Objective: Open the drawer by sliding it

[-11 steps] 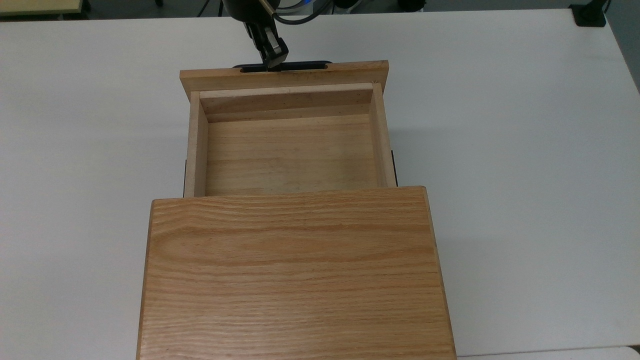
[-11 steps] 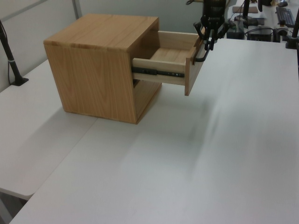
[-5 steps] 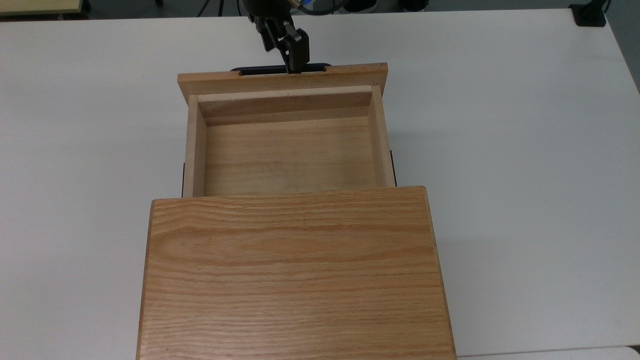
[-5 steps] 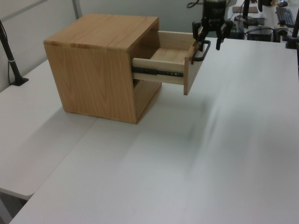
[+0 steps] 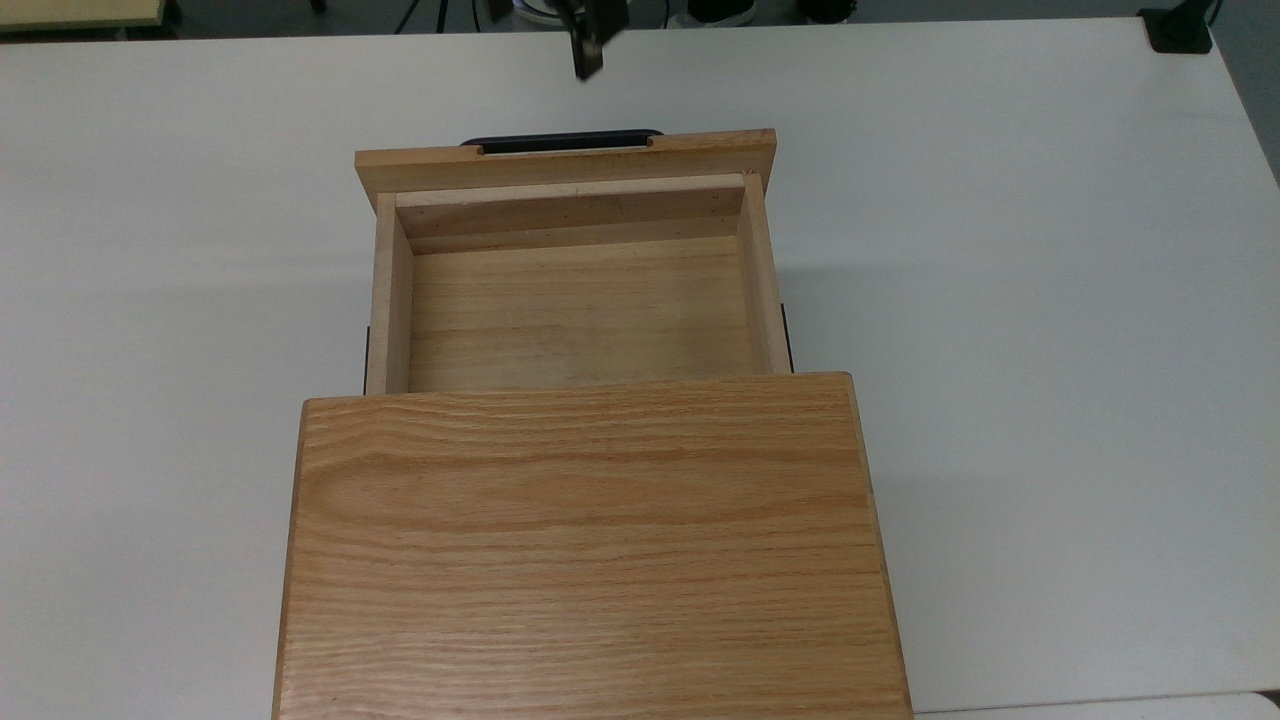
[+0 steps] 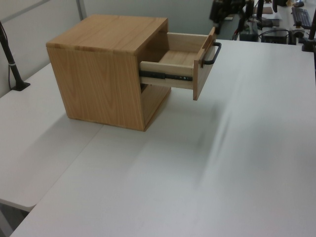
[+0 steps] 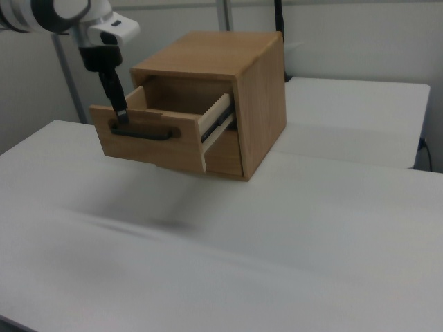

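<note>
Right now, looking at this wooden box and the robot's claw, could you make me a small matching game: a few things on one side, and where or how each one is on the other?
Things:
1. drawer
2. handle
3. cabinet top
4. gripper

States:
A. black bar on the oak front panel
B. up off the handle
C. pulled out, nothing inside
D. wide oak-grain surface, nothing on it

Pairs: 1-C, 2-A, 3-D, 4-B
</note>
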You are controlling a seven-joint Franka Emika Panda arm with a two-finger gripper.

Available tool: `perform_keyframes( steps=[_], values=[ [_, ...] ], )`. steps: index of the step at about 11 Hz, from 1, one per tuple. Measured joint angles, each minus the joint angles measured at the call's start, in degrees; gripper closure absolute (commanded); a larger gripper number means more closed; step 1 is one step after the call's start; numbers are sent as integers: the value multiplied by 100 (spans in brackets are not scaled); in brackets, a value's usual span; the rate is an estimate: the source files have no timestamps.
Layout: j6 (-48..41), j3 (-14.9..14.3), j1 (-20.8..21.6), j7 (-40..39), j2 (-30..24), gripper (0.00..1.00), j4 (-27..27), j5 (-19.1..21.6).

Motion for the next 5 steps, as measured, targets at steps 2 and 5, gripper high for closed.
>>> perform_keyframes(
  steps=[2,5],
  values=[
    [-462,-36,-5,-1453,-302,0,0,-43],
    [-547,-287,-7,-3046,-570,0,-136,-117]
  ],
)
